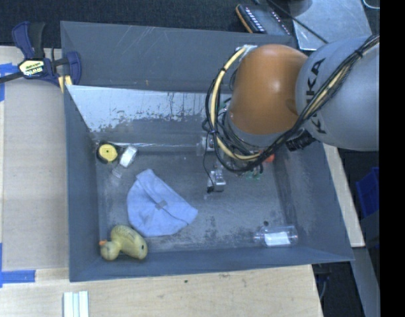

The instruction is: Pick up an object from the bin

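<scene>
Duck toy [123,243], yellow, is seen near left; a clear plastic piece [277,236] near right. Just beyond the duck a blue cloth [158,207] is spread: judged light and limp, best pinched at a raised fold. Right of it the gripper [215,181] is held over bare bin floor [250,207], its opening not discernible. A yellow disc [108,152] is lodged far left.

Watching from the remote station, I am reading a single brand name. Black capital letters spelling KUKA are running down the rounded grey metal casing of the arm [344,98], just right of its glossy orange dome cover [268,88]. A bundle of black and yellow cables [341,61] is crossing part of the lettering. A white label is showing on the small clear plastic packet [276,238] in the bin's near right corner, too small to read.
</scene>
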Tool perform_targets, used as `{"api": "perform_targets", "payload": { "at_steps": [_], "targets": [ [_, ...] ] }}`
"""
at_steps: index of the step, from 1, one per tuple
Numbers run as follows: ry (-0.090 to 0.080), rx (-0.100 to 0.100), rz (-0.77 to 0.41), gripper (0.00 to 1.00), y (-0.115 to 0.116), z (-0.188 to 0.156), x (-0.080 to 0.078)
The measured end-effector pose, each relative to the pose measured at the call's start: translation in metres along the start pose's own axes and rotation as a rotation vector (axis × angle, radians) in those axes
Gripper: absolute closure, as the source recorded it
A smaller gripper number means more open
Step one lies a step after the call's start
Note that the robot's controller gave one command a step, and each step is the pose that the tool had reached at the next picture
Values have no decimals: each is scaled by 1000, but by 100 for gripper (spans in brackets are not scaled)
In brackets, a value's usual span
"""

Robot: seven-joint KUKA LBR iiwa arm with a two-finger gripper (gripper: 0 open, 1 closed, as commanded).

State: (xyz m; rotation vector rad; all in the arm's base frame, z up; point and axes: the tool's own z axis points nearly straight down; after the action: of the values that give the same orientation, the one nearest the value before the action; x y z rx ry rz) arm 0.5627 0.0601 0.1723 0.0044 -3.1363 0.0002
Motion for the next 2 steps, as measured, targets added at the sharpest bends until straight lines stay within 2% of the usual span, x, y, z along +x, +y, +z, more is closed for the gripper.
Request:
{"api": "perform_targets", "payload": {
  "at_steps": [1,2],
  "targets": [
    [-9,-1,2,0,0,-5,-2],
    [3,-2,-14,0,73,89,-4]
  ]
}}
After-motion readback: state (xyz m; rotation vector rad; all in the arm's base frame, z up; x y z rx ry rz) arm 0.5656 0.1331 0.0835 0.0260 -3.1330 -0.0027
